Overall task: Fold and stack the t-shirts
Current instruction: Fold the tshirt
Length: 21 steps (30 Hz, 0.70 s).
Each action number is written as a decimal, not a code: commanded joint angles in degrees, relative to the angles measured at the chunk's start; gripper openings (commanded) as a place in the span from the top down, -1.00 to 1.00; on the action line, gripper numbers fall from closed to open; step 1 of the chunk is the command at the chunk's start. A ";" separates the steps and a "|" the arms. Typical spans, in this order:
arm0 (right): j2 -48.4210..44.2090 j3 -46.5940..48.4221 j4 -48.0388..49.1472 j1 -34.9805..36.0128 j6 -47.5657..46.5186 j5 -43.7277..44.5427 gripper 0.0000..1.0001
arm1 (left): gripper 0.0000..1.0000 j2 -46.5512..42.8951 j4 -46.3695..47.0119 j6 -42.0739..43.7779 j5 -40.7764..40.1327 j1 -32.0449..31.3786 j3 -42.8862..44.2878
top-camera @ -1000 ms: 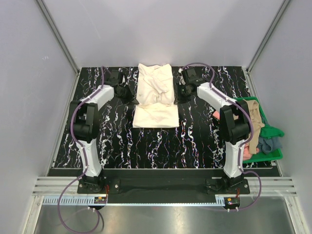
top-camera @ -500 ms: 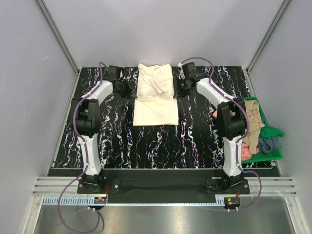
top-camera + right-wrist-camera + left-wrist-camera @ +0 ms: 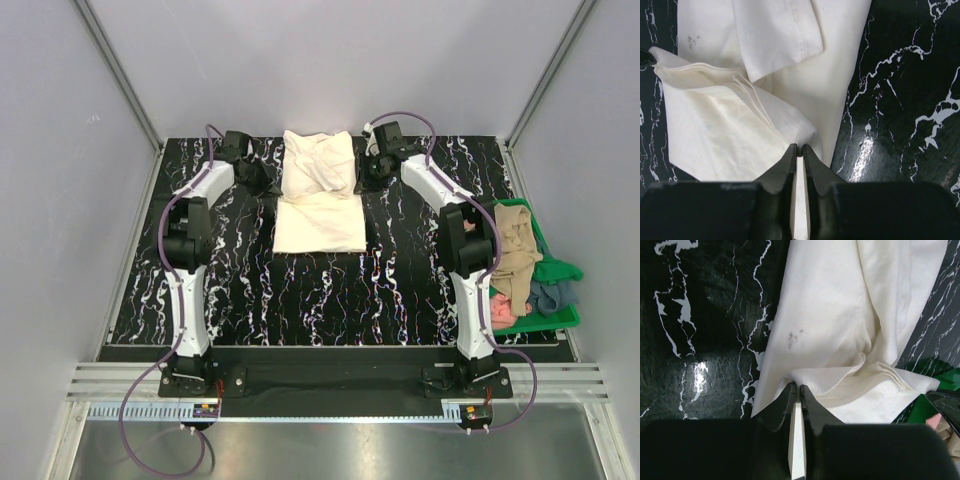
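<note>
The cream t-shirt (image 3: 318, 195) lies at the back middle of the black marbled table, its far half bunched into folds over a flat near half. My left gripper (image 3: 266, 183) is at its left edge and my right gripper (image 3: 364, 180) at its right edge. In the left wrist view the left gripper (image 3: 796, 386) is shut on a fold of the cream cloth (image 3: 840, 315). Seen from the right wrist, the right gripper (image 3: 800, 146) pinches the cloth (image 3: 725, 130) at a folded corner. Tan (image 3: 515, 245), grey-blue (image 3: 553, 293) and salmon-pink (image 3: 500, 308) t-shirts lie heaped at the right.
A green bin (image 3: 560, 315) at the table's right edge holds the heaped shirts. Grey walls enclose the table on the left, back and right. Both arm bases stand at the near edge.
Both arms reached further toward the back wall with the cream t-shirt's edges, and the shirt's near part slid a little away from me. The bunched far half drew tighter.
</note>
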 commanded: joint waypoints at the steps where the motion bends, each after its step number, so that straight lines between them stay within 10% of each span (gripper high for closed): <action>1: 2.20 4.83 0.82 -0.76 -1.72 -1.89 0.60 | 0.71 0.51 1.36 0.12 0.05 0.72 2.67; 8: -0.05 6.10 -7.09 -1.64 0.82 -1.72 -0.08 | -0.05 -5.98 -1.71 3.19 -5.82 0.90 -1.53; 21: -21.34 -28.90 3.35 -1.64 2.41 -12.08 -0.19 | -0.10 -26.29 5.76 6.35 -5.40 -2.71 -33.45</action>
